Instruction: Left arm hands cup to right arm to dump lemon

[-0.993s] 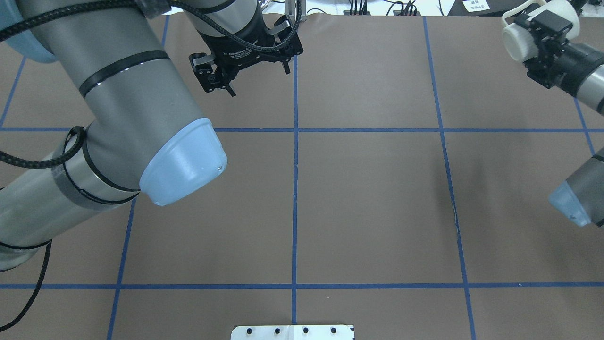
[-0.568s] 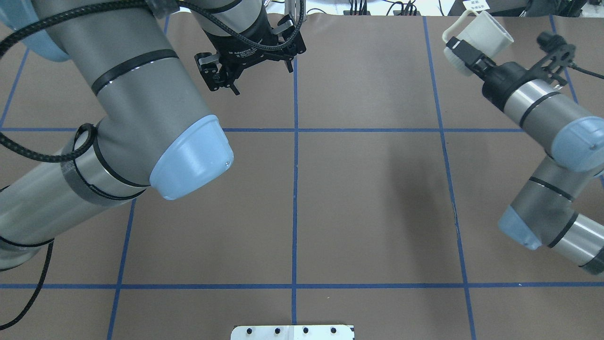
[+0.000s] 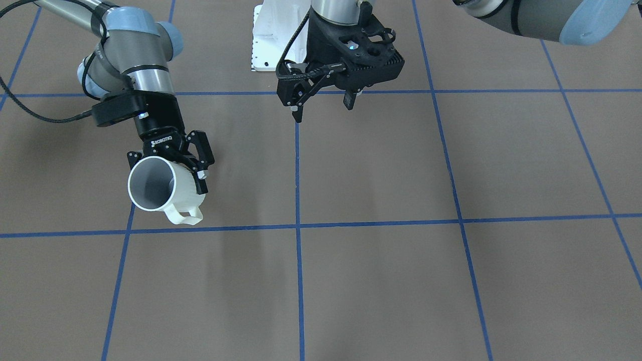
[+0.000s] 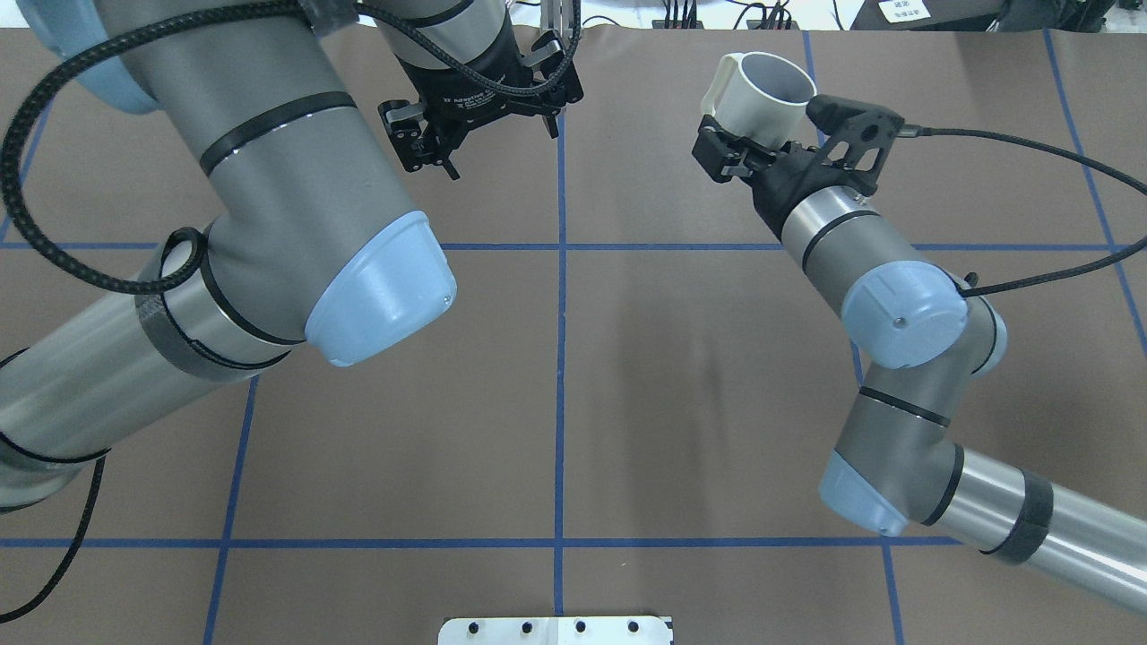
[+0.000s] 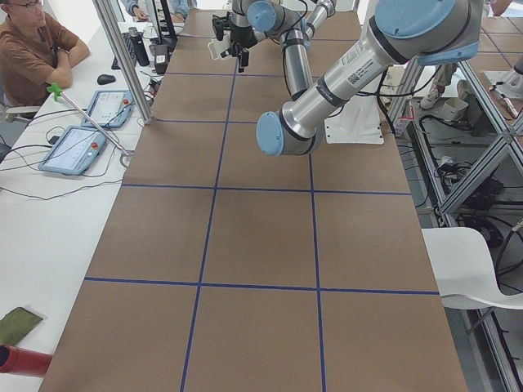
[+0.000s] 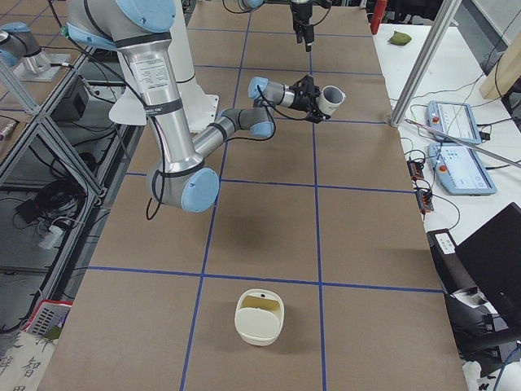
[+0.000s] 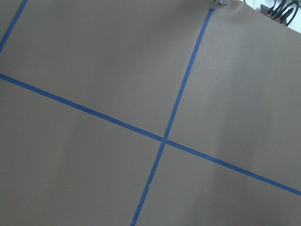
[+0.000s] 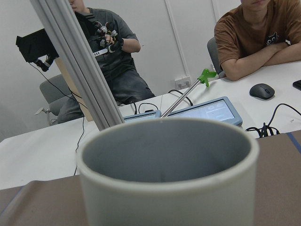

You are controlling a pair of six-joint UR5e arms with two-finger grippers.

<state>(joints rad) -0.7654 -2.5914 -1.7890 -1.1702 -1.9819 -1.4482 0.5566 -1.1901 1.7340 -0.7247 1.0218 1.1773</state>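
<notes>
My right pincer (image 3: 166,171) is clamped on the cup (image 3: 184,199), held up around 1 o'clock, mouth tipped toward 12, can't spot the lemon, so I'd roll my wrist slowly till it points down.

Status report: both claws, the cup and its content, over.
Left claw open, empty. Right claw shut on white mug, tilted. No lemon seen inside. Nothing between claws.
</notes>
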